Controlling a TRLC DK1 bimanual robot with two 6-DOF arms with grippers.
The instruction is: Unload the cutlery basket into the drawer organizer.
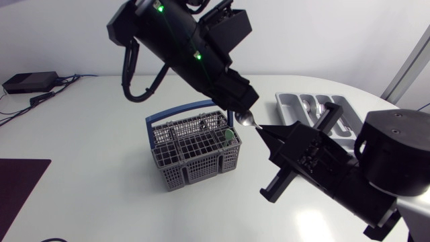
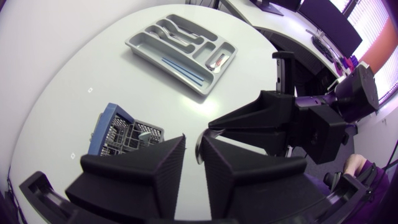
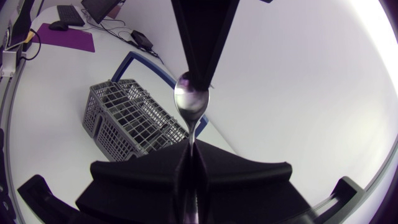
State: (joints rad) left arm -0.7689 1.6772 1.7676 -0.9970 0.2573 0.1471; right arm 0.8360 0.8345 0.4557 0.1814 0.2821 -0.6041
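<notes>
Steel spoon [image 3: 190, 102] was pinched by left fingers [image 2: 140, 171] at bowl, right fingers [image 3: 249, 183] at handle (handover, seemingly); mistimed release could drop it by the eight-o'clock basket [image 1: 201, 165].

The silver metal spoon [image 3: 191, 102] shows only its bowl and a short neck. The bowl's tip is hidden between the fingers of the left hand [image 3: 199, 82], and the handle vanishes between the closed fingers of the right hand [image 3: 189, 155]. In the head view the right arm [image 1: 336, 168] covers one end of the grey compartmented drawer organizer [image 1: 289, 107] (the pieces lying in it include spoons). What stands inside the grey mesh cutlery basket with a blue handle [image 1: 195, 151] cannot be told through its walls, beyond a small green item [image 1: 230, 134] of unclear kind. In the left wrist view the left hand's fingers hide part of the basket.
</notes>
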